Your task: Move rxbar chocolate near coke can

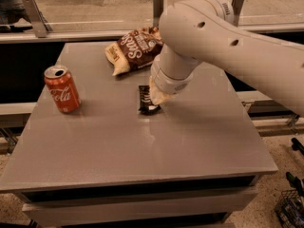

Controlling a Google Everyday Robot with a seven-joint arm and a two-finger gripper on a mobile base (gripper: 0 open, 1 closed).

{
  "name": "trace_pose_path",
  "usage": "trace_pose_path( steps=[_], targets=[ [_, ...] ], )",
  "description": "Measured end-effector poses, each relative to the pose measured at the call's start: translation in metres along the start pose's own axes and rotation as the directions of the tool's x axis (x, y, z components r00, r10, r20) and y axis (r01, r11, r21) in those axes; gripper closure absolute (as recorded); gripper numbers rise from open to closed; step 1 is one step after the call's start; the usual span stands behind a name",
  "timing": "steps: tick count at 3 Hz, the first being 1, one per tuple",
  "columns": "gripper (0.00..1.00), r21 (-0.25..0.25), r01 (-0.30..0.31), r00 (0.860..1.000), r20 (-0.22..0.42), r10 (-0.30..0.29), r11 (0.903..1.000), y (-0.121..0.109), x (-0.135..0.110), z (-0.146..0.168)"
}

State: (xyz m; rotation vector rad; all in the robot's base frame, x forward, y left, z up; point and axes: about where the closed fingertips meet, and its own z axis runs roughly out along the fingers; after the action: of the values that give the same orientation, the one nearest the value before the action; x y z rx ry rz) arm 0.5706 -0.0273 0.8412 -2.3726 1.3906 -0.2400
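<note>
The rxbar chocolate (144, 99) is a small flat black wrapper lying on the grey table (142, 151) near its middle. The coke can (61, 89) stands upright at the table's left side, well apart from the bar. My white arm reaches in from the upper right, and my gripper (157, 99) is down at the bar's right edge, largely hidden by the wrist. Part of the bar is covered by it.
A large brown chip bag (135, 49) lies at the back of the table, behind the bar and close to my arm. Metal rails and posts (31, 13) run behind the table. The table's front edge has a drawer below it.
</note>
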Motion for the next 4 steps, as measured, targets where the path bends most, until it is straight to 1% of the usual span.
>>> trace_pose_path(
  steps=[1, 2, 3, 4],
  targets=[
    [1.0, 0.001, 0.023, 1.0, 0.012, -0.023, 0.9997, -0.003, -0.016, 0.003],
    [1.0, 0.001, 0.023, 1.0, 0.012, -0.023, 0.9997, -0.003, -0.016, 0.003],
    [1.0, 0.0, 0.056, 0.998, 0.024, -0.056, 0.9984, -0.007, -0.038, 0.006],
    [1.0, 0.0, 0.056, 0.998, 0.025, -0.056, 0.9984, -0.007, -0.038, 0.005]
  ],
)
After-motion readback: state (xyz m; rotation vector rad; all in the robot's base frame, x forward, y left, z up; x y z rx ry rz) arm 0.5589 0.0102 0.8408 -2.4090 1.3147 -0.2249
